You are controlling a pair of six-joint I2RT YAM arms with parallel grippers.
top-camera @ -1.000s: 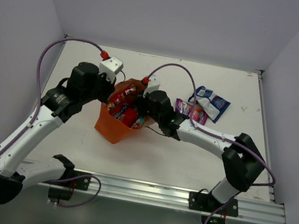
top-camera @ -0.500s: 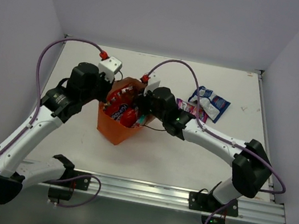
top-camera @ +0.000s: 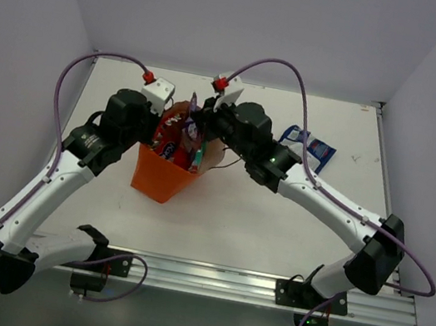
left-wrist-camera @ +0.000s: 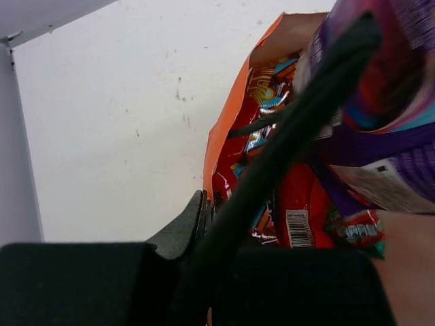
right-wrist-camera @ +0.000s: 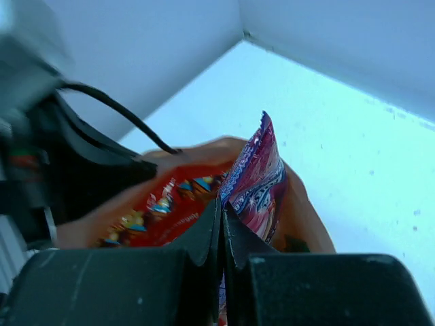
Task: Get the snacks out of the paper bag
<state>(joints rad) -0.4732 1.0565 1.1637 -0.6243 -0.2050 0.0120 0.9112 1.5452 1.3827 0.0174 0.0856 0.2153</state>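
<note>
Right fingers (right-wrist-camera: 200,238) clamped on purple packet (right-wrist-camera: 255,180), risen from deep in paper bag (top-camera: 160,182) to above rim; left fingers (left-wrist-camera: 183,227) pinch bag's edge. Extraction nearly done; red packets (left-wrist-camera: 299,197) remain inside

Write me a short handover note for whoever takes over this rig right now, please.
Left gripper: shut on the rim of the paper bag.
Right gripper: shut on a purple packet, raised above the bag mouth.
Done: a blue-and-white packet lies on the table, right of the bag.
Left: set the purple packet down, then take out the red packets inside the bag.
</note>
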